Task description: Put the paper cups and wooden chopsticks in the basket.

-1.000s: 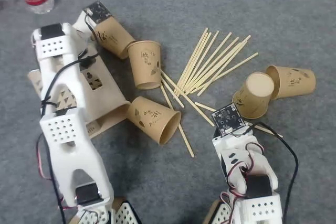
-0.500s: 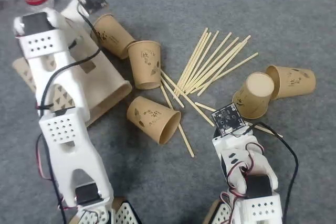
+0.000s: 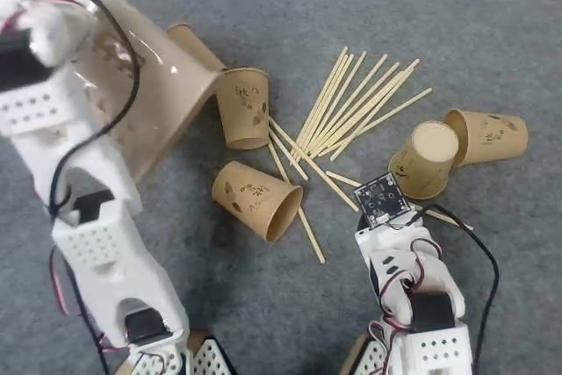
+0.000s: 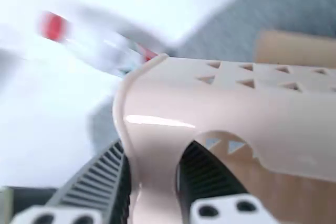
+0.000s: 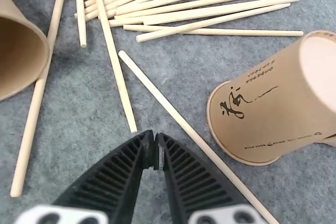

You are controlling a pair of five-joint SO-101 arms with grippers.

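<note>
The left gripper has black ribbed fingers that pinch the edge of the basket. The basket is smooth tan plastic with little triangle holes, and it is held tipped over the fuzzy gray mat. A blurry clear bottle with a red label is behind it.

One brown paper cup peeks out right beside the basket. A second cup and a third cup lie on their sides nearby. Thin, pale wooden chopsticks are spread out like a fan on the mat.

The right gripper sits low over the mat with its ribbed jaws pressed together, holding nothing. A fourth cup is just beside it and shows its round flat bottom. It touches a fifth cup lying down.
</note>
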